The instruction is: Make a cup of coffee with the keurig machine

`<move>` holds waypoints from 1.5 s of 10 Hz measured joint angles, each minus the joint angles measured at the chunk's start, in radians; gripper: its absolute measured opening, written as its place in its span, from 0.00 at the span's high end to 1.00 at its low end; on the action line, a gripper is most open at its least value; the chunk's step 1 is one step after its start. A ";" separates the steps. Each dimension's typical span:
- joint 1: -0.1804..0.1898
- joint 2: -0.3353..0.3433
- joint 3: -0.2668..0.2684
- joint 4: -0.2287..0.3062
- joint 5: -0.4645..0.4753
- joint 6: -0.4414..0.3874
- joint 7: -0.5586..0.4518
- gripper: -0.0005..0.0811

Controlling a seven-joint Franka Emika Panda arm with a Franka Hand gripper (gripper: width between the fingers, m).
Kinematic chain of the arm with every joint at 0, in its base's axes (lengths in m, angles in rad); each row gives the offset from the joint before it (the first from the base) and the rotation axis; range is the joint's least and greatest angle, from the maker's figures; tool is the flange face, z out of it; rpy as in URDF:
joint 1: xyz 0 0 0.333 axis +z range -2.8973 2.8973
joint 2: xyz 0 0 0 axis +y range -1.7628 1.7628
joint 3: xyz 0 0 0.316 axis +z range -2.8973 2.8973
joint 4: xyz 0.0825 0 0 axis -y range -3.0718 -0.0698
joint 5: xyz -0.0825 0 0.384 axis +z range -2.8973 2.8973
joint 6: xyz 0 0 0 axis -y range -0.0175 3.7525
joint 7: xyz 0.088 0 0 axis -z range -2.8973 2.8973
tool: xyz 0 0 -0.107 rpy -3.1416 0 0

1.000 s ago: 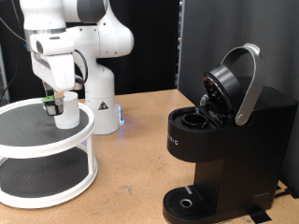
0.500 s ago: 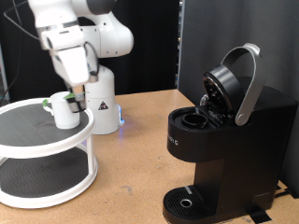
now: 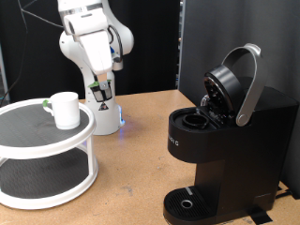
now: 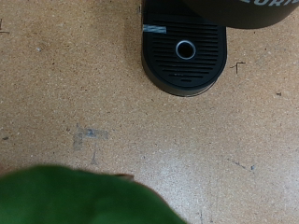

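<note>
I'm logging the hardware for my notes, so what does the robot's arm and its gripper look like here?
In the exterior view the arm is glossy white, built of rounded, bulbous segments with darker seams at the joints, on a white conical base showing a small blue light. A dark cable runs beside the wrist. The gripper is small and dark below a white boxy hand. The wrist view shows no fingers clearly.

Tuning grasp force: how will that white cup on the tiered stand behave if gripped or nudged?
The cup looks like rigid glazed ceramic: probably stiff, somewhat slippery, breakable if dropped. It stands upright near the rim of the white stand, so a sideways nudge might push it off. Its squat shape should resist tipping. The gripper hangs beside it.
</note>
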 joint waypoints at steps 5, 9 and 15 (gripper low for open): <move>0.043 0.014 0.045 -0.021 0.156 0.177 0.121 0.43; 0.120 0.077 0.069 0.112 0.192 0.028 0.136 0.43; 0.161 0.179 0.091 0.250 0.204 -0.005 0.145 0.43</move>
